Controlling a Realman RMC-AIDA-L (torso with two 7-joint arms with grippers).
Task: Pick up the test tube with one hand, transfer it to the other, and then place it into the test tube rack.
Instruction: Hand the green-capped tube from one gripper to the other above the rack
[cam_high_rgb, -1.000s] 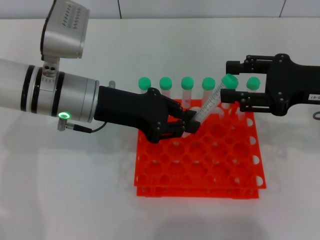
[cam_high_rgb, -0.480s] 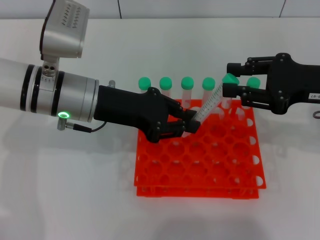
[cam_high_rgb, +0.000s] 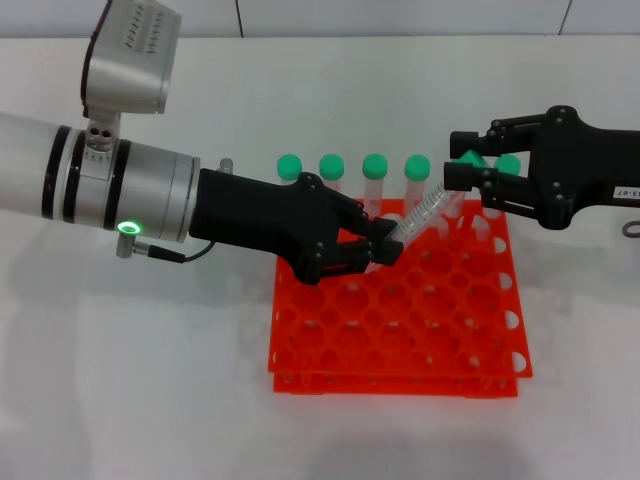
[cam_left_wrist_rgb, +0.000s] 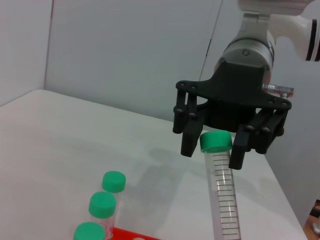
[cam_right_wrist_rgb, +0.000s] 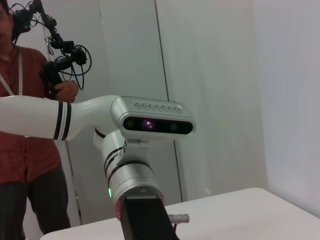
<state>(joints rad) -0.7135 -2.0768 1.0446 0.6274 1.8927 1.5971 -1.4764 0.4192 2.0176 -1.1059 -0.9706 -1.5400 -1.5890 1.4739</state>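
Observation:
The test tube (cam_high_rgb: 425, 212) hangs slanted over the back of the orange test tube rack (cam_high_rgb: 400, 340). My left gripper (cam_high_rgb: 380, 250), on the silver arm with the green ring, is shut on the tube's lower end. The tube's upper end reaches into my right gripper (cam_high_rgb: 458, 175), the black one with the white label. In the left wrist view the right gripper (cam_left_wrist_rgb: 215, 148) has a finger pressed on each side of the tube's green cap (cam_left_wrist_rgb: 216, 141), and the clear graduated body (cam_left_wrist_rgb: 223, 200) runs down from it.
A row of green-capped tubes (cam_high_rgb: 374, 166) stands in the rack's back holes; three of their caps (cam_left_wrist_rgb: 102, 203) show in the left wrist view. A person (cam_right_wrist_rgb: 20, 125) stands behind the table beyond the left arm (cam_right_wrist_rgb: 157, 122). White tabletop surrounds the rack.
The right gripper's fingers have closed in from wide apart onto the cap. The tube now lies at a flatter slant. The left gripper has stayed where it was.

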